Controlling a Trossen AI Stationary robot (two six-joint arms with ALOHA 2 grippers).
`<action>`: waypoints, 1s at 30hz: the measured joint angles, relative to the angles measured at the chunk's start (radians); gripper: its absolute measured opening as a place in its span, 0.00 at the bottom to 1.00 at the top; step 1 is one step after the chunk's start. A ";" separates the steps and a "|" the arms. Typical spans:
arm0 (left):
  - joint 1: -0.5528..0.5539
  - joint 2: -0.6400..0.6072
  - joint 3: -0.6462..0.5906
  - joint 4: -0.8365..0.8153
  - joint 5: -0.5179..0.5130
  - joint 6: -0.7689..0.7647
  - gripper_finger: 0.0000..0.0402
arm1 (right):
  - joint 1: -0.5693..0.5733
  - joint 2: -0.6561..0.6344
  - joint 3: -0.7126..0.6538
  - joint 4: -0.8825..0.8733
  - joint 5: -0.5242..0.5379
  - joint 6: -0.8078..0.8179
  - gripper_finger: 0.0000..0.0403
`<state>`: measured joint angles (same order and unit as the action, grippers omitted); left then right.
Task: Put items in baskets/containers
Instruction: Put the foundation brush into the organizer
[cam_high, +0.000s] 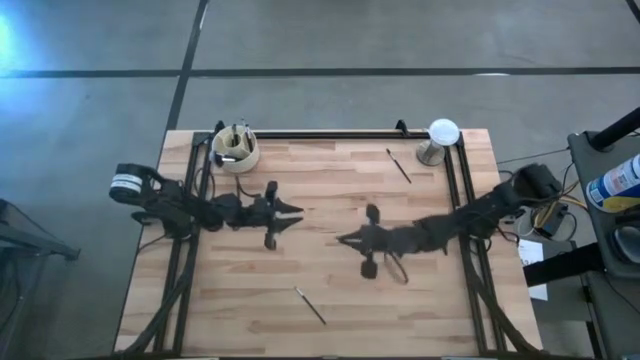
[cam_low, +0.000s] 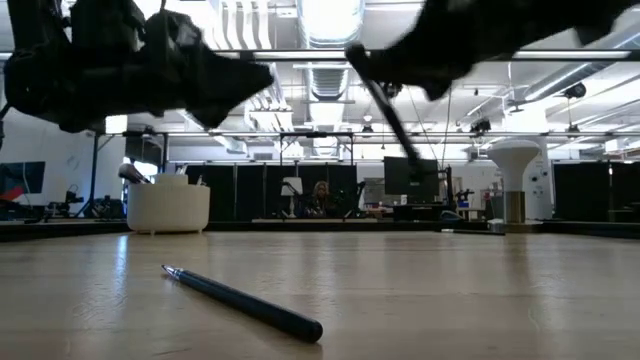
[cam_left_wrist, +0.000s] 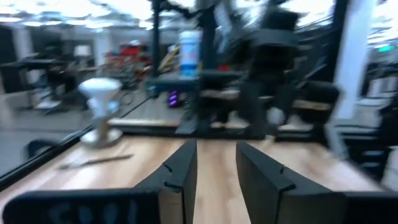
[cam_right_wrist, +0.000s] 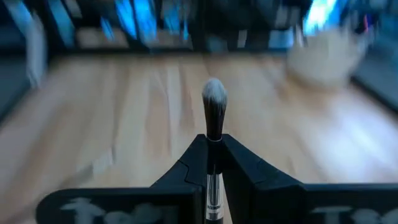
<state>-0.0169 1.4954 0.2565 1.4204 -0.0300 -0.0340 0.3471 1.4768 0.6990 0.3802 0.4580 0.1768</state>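
Note:
The cream cup (cam_high: 236, 149) stands at the table's far left corner with a few brushes standing in it; in the low view the cup (cam_low: 168, 206) shows far left. One dark brush (cam_high: 399, 165) lies near the far right, another brush (cam_high: 310, 305) near the near edge, also the brush (cam_low: 245, 300) closest in the low view. My right gripper (cam_high: 345, 240) hovers over the table's middle, shut on a pale-tipped brush (cam_right_wrist: 213, 93). My left gripper (cam_high: 297, 212) is open and empty, hovering left of centre and pointing toward the right arm. My right gripper (cam_right_wrist: 213, 140) pinches the brush between its two fingers just behind the head, on the metal collar and handle (cam_right_wrist: 213, 149). The brush stands across the fingers, its head sticking up above the fingertips. It is lifted clear of the table, and the brush (cam_low: 385, 105) slants in the low view.
A white dome on a metal stand (cam_high: 440, 140) sits at the far right corner. A black frame rail (cam_high: 330, 134) runs along the far edge and both sides. A dark brush lies on the wood between the two grippers and the near edge.

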 joint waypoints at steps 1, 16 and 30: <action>-0.009 0.000 0.013 0.000 0.019 0.001 0.26 | -0.027 0.009 -0.025 0.117 -0.040 -0.045 0.06; -0.057 0.004 0.243 -0.271 0.047 0.029 0.26 | -0.165 0.151 -0.040 0.650 -0.283 -0.236 0.06; -0.084 0.004 0.256 -0.273 0.072 0.052 0.26 | -0.165 0.162 0.031 0.652 -0.275 -0.252 0.06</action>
<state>-0.1009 1.4994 0.5127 1.1476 0.0421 0.0181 0.1825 1.6386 0.7301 1.0322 0.1825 -0.0747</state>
